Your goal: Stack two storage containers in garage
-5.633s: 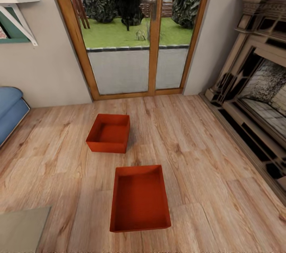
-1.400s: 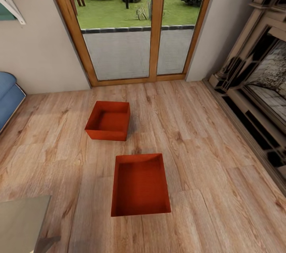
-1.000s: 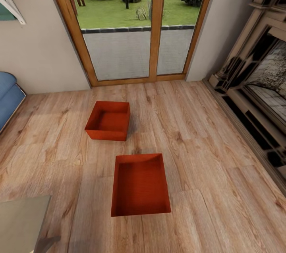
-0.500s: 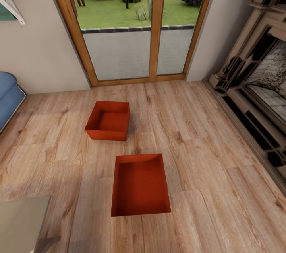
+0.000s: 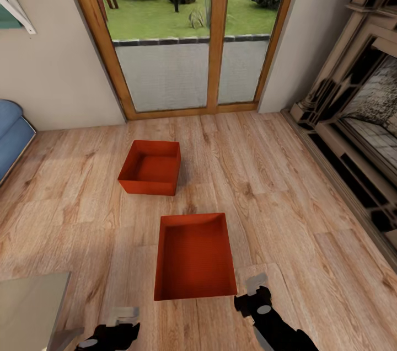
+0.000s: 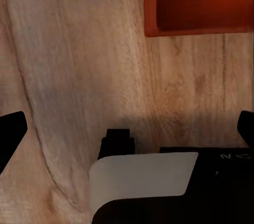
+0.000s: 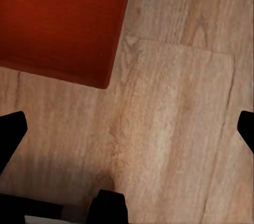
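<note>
Two storage containers sit on the living room's wood planks: the near container (image 5: 195,256) just ahead of me, the far container (image 5: 150,167) toward the glass doors (image 5: 187,36). Both look empty, stiff and probably light; I'd take the near one by its side walls. My left gripper (image 5: 118,322) and right gripper (image 5: 253,290) both spread wide, holding nothing

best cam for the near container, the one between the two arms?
Head view: the near container shows whole, open top up, on the wood floor. Left wrist view catches one corner of it; right wrist view a corner and part of its inside.
</note>
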You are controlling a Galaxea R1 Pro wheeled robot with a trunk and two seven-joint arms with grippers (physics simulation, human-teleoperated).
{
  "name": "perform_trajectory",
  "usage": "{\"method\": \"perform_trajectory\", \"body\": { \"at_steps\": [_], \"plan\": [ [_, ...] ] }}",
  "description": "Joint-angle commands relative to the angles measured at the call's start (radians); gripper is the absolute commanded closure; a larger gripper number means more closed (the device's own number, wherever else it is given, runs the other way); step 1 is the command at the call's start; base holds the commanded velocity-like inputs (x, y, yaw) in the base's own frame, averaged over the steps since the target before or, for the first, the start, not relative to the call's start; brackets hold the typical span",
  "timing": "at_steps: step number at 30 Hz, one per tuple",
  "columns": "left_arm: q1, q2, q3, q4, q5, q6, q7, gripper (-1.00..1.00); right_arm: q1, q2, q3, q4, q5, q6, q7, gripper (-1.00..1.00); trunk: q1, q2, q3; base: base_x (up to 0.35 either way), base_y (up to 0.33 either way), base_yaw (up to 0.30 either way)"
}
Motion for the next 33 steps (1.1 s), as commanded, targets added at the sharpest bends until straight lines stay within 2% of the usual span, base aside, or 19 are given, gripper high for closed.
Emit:
{"method": "perform_trajectory", "body": {
  "at_steps": [1, 6, 8, 9, 12, 15, 17, 20, 21, 22, 23, 25, 29, 30, 33],
  "plan": [
    [-0.027, -0.001, 0.001, -0.006, 0.003, 0.014, 0.001, -1.0, -0.023, 0.0, 0.008, -0.004, -0.01, 0.009, -0.013, -1.0, 0.0, 0.0, -0.001, 0.0, 0.0, 0.0],
    [-0.156, -0.021, 0.001, -0.01, 0.007, 0.031, 0.005, -1.0, -0.111, 0.003, 0.003, -0.006, -0.021, 0.017, -0.045, -1.0, 0.0, 0.0, -0.001, 0.0, 0.0, 0.0],
    [-0.203, -0.026, 0.001, -0.01, 0.008, 0.048, 0.004, -1.0, -0.144, 0.006, 0.003, -0.007, -0.044, 0.018, -0.066, -1.0, 0.0, 0.0, -0.001, 0.0, 0.0, 0.0],
    [-0.25, -0.029, 0.002, -0.009, 0.009, 0.079, 0.003, -1.0, -0.178, 0.009, 0.003, -0.006, -0.081, 0.02, -0.084, -1.0, 0.0, 0.0, -0.001, 0.0, 0.0, 0.0],
    [-0.323, -0.032, 0.003, -0.009, 0.021, 0.124, 0.003, -1.0, -0.236, 0.012, 0.003, 0.002, -0.144, 0.026, -0.102, -1.0, 0.0, 0.0, -0.001, 0.0, 0.0, 0.0],
    [-0.383, -0.032, 0.003, -0.005, 0.049, 0.142, 0.003, -1.0, -0.279, 0.016, 0.003, 0.006, -0.181, 0.035, -0.108, -1.0, 0.0, 0.0, -0.001, 0.0, 0.0, 0.0],
    [-0.411, -0.032, 0.002, 0.006, 0.062, 0.147, 0.005, -1.0, -0.298, 0.023, 0.003, 0.008, -0.19, 0.038, -0.109, -1.0, 0.0, 0.0, -0.001, 0.0, 0.0, 0.0],
    [-0.488, -0.036, 0.003, 0.08, 0.072, 0.151, 0.011, -1.0, -0.328, 0.053, 0.003, 0.025, -0.197, 0.04, -0.112, -1.0, 0.0, 0.0, -0.001, 0.0, 0.0, 0.0],
    [-0.54, -0.047, 0.003, 0.148, 0.073, 0.15, 0.012, -1.0, -0.355, 0.077, 0.003, 0.065, -0.199, 0.035, -0.117, -1.0, 0.0, 0.0, -0.001, 0.0, 0.0, 0.0],
    [-0.569, -0.055, 0.002, 0.194, 0.073, 0.149, 0.013, -1.0, -0.374, 0.093, 0.003, 0.1, -0.199, 0.031, -0.121, -1.0, 0.0, 0.0, -0.001, 0.0, 0.0, 0.0],
    [-0.639, -0.073, 0.002, 0.347, 0.069, 0.121, 0.014, -1.0, -0.447, 0.158, 0.003, 0.258, -0.208, -0.002, -0.125, -1.0, 0.0, 0.0, -0.001, 0.0, 0.0, 0.0],
    [-0.657, -0.077, 0.002, 0.396, 0.069, 0.092, 0.014, -1.0, -0.468, 0.187, 0.003, 0.319, -0.221, -0.021, -0.126, -1.0, 0.0, 0.0, -0.001, 0.0, 0.0, 0.0],
    [-0.668, -0.08, 0.001, 0.49, 0.061, 0.049, 0.013, -1.0, -0.48, 0.216, 0.003, 0.358, -0.233, -0.029, -0.128, -1.0, 0.0, 0.0, -0.001, 0.0, 0.0, 0.0],
    [-0.67, -0.078, 0.0, 0.528, 0.058, 0.035, 0.016, -1.0, -0.483, 0.225, 0.003, 0.367, -0.249, -0.018, -0.143, -1.0, 0.0, 0.0, -0.001, 0.0, 0.0, 0.0],
    [-0.671, -0.076, -0.001, 0.536, 0.058, 0.035, 0.028, -1.0, -0.483, 0.225, 0.003, 0.379, -0.264, 0.006, -0.181, -1.0, 0.0, 0.0, -0.001, 0.0, 0.0, 0.0]
  ]
}}
